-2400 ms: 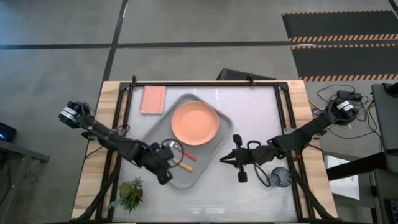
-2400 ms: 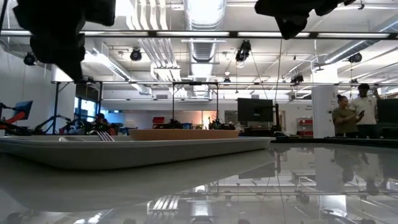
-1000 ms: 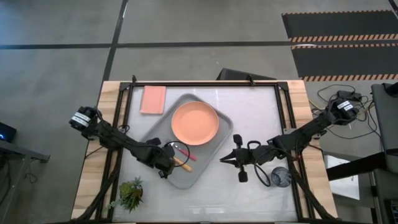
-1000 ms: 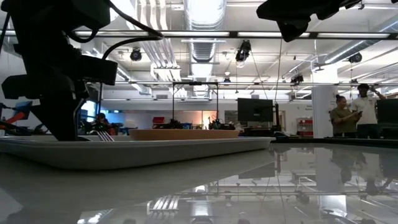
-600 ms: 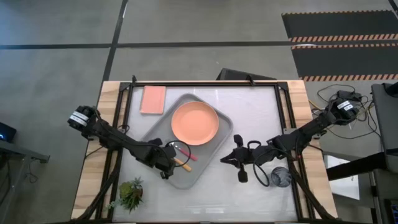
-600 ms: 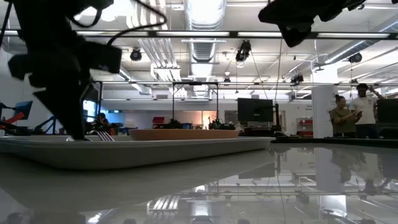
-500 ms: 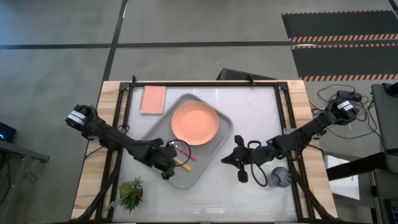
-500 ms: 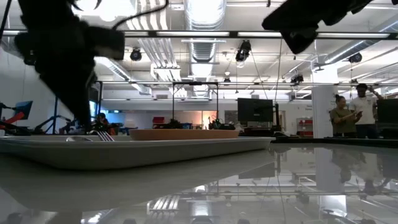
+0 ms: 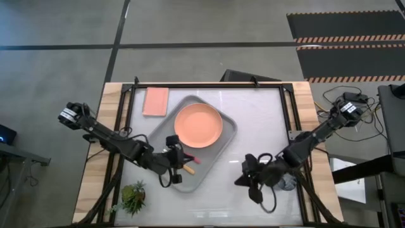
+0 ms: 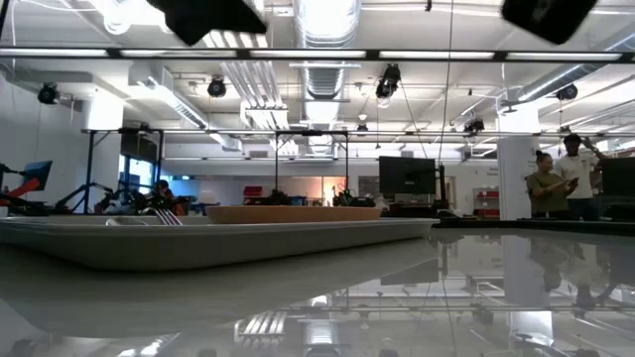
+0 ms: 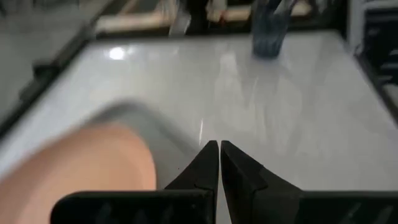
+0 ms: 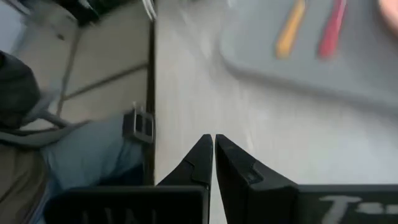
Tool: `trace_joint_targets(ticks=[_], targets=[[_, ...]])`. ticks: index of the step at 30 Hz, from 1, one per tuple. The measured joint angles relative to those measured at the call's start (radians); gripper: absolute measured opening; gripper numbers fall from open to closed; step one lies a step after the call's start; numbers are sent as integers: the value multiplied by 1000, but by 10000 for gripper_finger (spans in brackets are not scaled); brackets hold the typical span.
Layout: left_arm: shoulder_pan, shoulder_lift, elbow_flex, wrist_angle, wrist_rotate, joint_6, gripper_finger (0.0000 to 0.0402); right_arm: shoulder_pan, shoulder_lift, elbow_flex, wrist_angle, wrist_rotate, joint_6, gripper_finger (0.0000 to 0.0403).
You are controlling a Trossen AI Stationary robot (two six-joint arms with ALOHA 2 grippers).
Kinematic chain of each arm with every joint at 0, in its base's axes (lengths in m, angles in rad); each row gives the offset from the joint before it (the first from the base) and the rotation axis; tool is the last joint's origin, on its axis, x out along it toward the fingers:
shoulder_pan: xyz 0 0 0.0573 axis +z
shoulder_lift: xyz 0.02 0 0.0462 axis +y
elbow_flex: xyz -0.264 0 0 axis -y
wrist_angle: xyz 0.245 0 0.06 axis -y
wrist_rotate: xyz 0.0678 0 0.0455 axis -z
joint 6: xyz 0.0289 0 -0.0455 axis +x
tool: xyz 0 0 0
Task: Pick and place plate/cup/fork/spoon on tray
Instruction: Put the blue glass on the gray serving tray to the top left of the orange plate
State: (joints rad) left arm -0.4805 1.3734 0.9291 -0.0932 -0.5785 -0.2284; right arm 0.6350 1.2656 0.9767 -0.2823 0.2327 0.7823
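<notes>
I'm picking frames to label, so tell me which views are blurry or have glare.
Left wrist view: soft throughout, the plate and cup smeared, a bright glint on the table. Right wrist view: fork and spoon blurred. Low view: strong ceiling lights, mirror-like tabletop. High view: sharp, evenly lit.

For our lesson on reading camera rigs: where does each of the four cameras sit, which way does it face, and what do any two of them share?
High view: overhead, straight down; both arms, tray, plate.
Low view: table height, level into room; tray, arm parts at top.
Left wrist view: past shut left pincer toward cup.
Right wrist view: past shut right pincer toward spoon, fork.
Shared: high and right wrist both show the tray.
</notes>
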Motion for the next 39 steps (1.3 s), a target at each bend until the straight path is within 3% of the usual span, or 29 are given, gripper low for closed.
trace_joint_targets(ticks=[8,14,19,22,26,39], targets=[[1,-13,2,122,0,183,0,144,125,272,-706,-131,546,8],[1,-16,2,120,0,184,0,267,172,363,-1000,-216,890,8],[1,-16,2,114,0,184,0,333,158,345,-1043,-201,1036,8],[1,-16,2,112,0,185,0,352,156,343,-1045,-135,1060,9],[1,-16,2,111,1,192,0,354,157,343,-1044,-123,1068,21],[1,-17,2,111,1,193,0,353,157,262,-1044,-123,1103,152]])
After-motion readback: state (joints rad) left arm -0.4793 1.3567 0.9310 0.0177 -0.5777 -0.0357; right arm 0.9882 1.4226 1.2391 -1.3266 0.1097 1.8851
